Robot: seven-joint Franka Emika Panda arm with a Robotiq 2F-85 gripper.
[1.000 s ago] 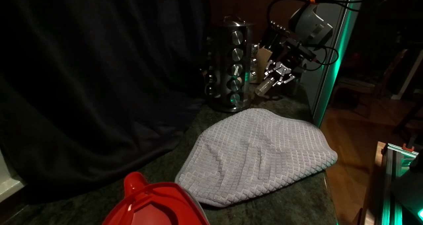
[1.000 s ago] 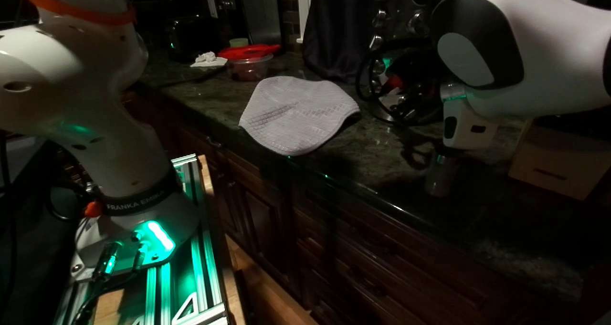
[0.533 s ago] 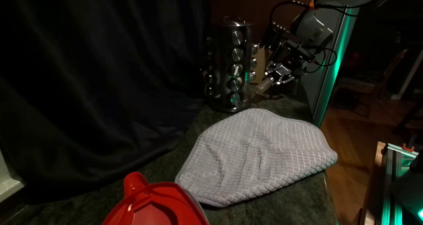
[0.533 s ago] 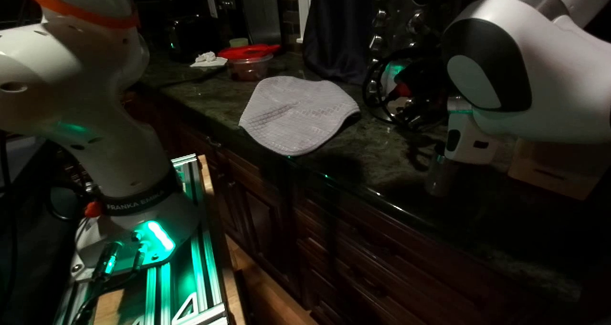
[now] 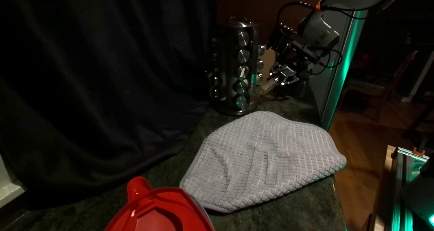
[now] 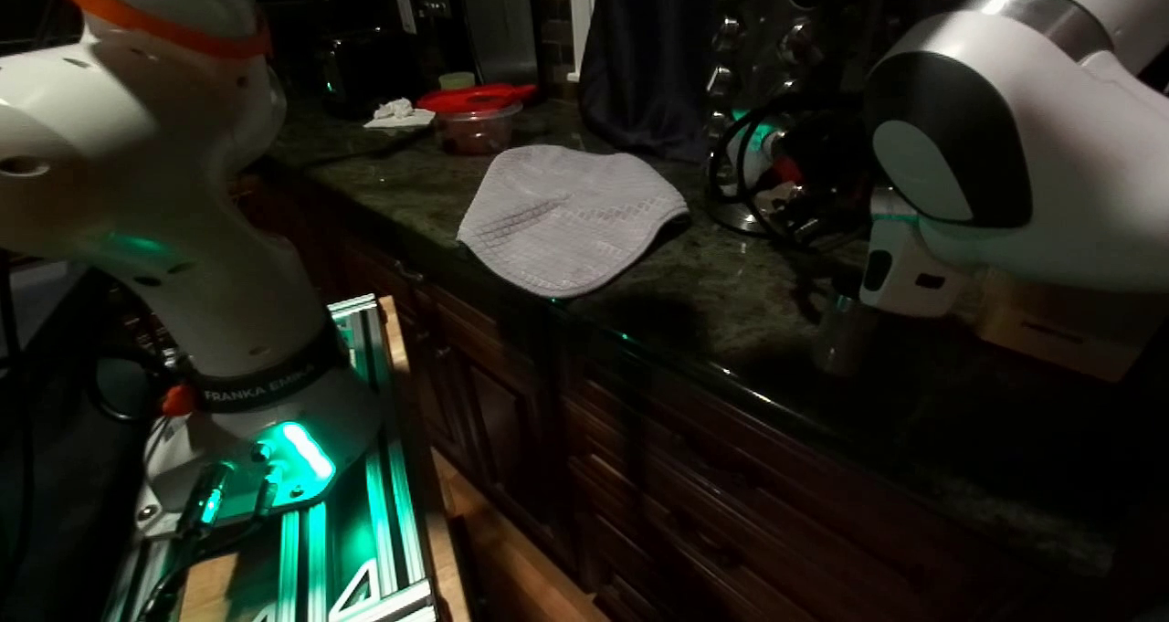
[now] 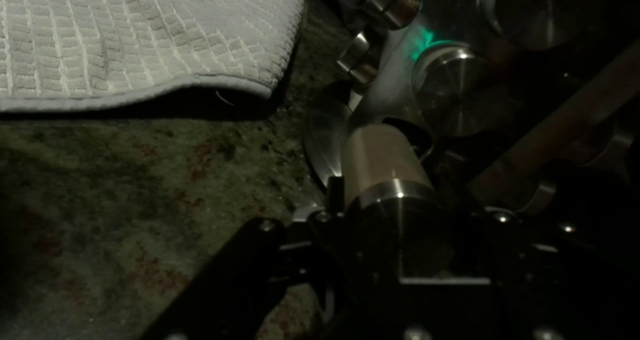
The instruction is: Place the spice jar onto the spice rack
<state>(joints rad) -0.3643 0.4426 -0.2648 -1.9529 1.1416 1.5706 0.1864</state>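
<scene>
The spice jar [image 5: 269, 86], with a tan body and a silver cap, is in my gripper [image 5: 278, 77], which is shut on its cap end. The jar tilts, its far end pointing down toward the spice rack. The spice rack [image 5: 231, 64] is a tall dark round stand with rows of silver caps; it also shows in an exterior view [image 6: 756, 65], partly behind the cables. In the wrist view the jar [image 7: 382, 155] reaches from my gripper [image 7: 392, 200] to a dark low opening in the rack [image 7: 390, 88]. Whether its tip is inside the opening I cannot tell.
A grey knit cloth [image 5: 264, 159] lies on the counter before the rack. A wooden block [image 6: 1064, 325] and a clear cylinder [image 6: 842, 334] stand near the arm. A red-lidded container [image 5: 162, 207] and a dark curtain [image 5: 101, 88] are farther along the counter.
My gripper has moved slightly toward the rack with the jar, and the jar now lies nearer to level, its far end close to the rack's side.
</scene>
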